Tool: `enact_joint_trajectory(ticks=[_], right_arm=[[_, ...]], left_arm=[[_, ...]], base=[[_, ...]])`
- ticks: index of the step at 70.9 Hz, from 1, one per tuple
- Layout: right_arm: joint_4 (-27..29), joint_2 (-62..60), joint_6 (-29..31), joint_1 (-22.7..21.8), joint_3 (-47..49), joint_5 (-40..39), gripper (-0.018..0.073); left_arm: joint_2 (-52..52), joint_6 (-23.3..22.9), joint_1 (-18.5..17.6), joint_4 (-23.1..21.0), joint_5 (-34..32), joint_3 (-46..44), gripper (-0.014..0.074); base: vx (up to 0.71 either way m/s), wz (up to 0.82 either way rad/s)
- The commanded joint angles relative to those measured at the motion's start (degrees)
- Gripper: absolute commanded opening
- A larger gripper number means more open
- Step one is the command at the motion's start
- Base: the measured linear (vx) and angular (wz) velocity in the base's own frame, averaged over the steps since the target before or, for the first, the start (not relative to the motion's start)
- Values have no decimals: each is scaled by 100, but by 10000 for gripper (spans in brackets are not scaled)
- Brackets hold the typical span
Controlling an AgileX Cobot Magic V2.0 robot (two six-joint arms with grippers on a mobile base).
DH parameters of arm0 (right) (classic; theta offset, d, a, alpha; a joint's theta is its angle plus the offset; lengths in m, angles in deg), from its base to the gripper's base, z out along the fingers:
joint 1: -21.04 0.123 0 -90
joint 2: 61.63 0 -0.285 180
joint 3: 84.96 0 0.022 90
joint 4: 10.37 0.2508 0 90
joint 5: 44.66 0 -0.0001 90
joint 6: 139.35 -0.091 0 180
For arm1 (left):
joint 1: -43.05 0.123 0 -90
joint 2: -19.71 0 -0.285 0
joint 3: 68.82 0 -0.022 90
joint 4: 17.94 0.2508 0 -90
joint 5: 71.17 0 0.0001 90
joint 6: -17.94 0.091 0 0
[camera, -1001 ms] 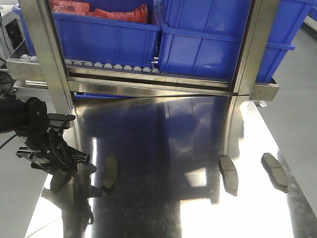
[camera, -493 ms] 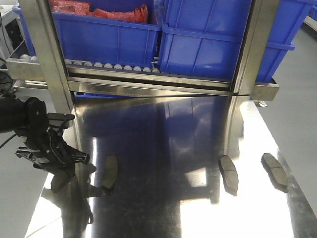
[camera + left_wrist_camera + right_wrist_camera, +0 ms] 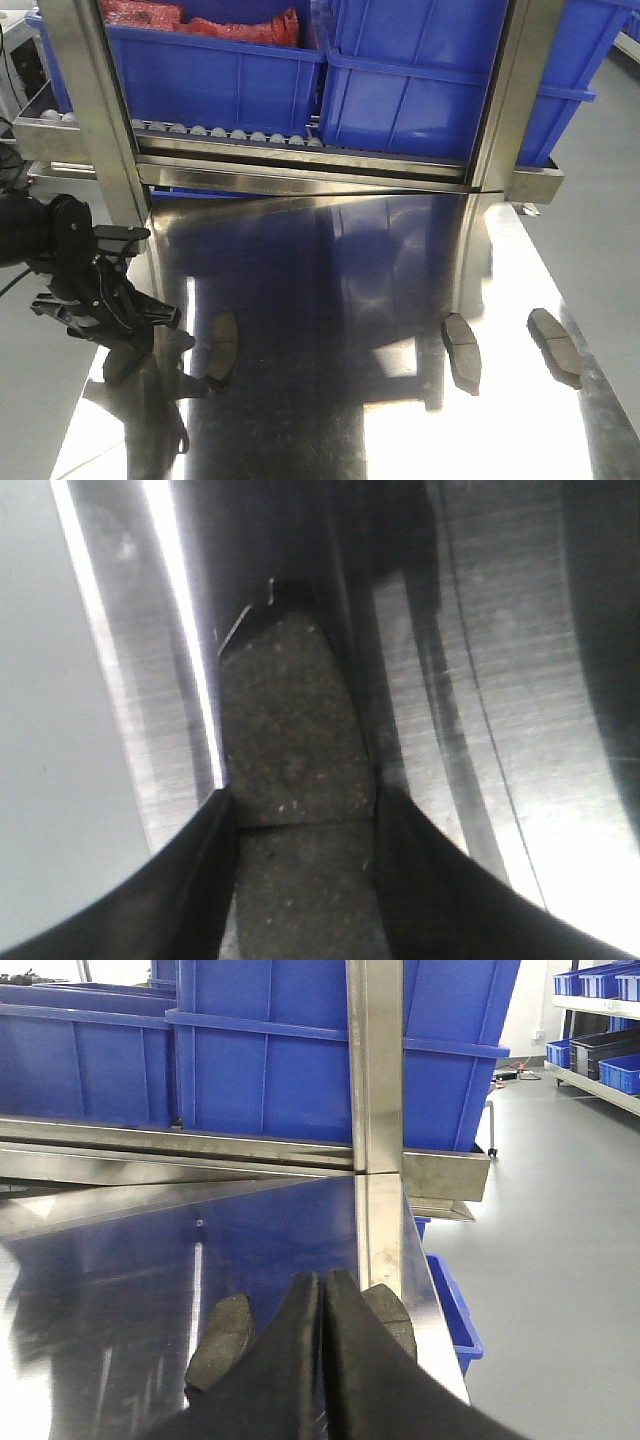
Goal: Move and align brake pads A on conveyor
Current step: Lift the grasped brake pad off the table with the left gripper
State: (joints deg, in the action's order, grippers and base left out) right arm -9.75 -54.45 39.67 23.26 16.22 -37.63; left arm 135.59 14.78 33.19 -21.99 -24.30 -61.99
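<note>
Four brake pads lie on the shiny steel table (image 3: 340,290); the conveyor is out of view. In the front view my left gripper (image 3: 125,345) is at the table's left edge, down over the leftmost pad (image 3: 118,369). In the left wrist view its fingers (image 3: 215,850) press both long sides of that pad (image 3: 290,720), gritty face up, centre groove between the tips. A second pad (image 3: 222,347) lies just right of it. Two more pads (image 3: 462,350) (image 3: 555,345) lie at the right. My right gripper (image 3: 322,1280) is shut and empty, just in front of these two pads (image 3: 220,1335) (image 3: 392,1312).
A roller rack with blue bins (image 3: 400,80) stands across the back, on steel posts (image 3: 100,120) (image 3: 500,110). The right post (image 3: 375,1110) rises just behind the right pads. The table's right edge (image 3: 440,1330) drops to the floor, with a blue bin (image 3: 455,1305) below.
My left gripper has shifted very slightly up and to the left, still around the leftmost pad. The other pads have not moved.
</note>
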Motion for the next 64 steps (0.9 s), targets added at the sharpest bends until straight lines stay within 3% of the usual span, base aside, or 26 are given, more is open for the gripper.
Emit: enact_joint_trajectory(ticks=[1,26,64], right_arm=[[-62,-86,36,-1,-59,-424,-9],[-62,-86,36,-1,-59,-424,-9],[-62,-86,36,-1,-59,-424,-9]], left_arm=[[-550,4,-20,-62,-339,-156,191],[-1629,8,-20,-26,-674,137,192],[-5336,8,-20,-26,-2030,2966,192]], base=[[0,0],[0,0],[0,0]])
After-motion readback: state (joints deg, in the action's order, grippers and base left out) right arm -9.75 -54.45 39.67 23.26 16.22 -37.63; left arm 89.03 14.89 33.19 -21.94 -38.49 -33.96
